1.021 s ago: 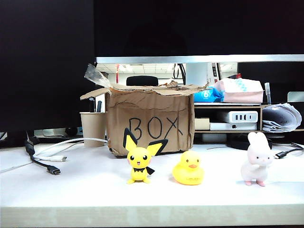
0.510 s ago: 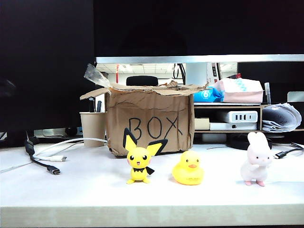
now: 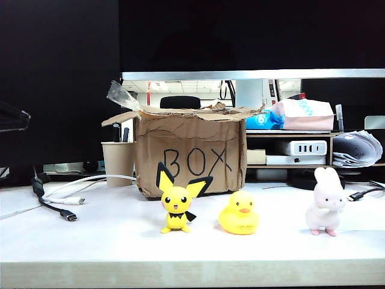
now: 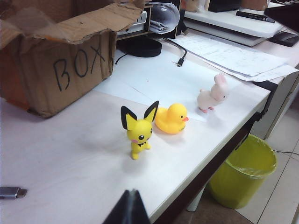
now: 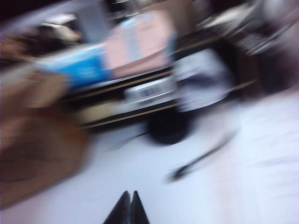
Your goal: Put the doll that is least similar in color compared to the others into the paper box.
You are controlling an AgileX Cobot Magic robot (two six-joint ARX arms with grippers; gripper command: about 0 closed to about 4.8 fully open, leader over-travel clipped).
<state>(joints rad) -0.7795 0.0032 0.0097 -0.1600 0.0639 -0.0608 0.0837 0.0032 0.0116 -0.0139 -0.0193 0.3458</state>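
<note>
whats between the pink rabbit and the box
In the exterior view, only bare table between the doll and the paper box; the yellow duck sits beside that line.

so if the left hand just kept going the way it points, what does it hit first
Probably the yellow mouse figure. In the left wrist view the left hand, shut, points across the table towards it, with bare tabletop between. Depth is unclear, so it might pass over the figure.

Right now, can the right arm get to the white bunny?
Probably yes. The bunny stands alone on the right of the table, apart from the duck, with nothing over it. The right gripper is shut and not near it yet; the left gripper is shut too.
</note>
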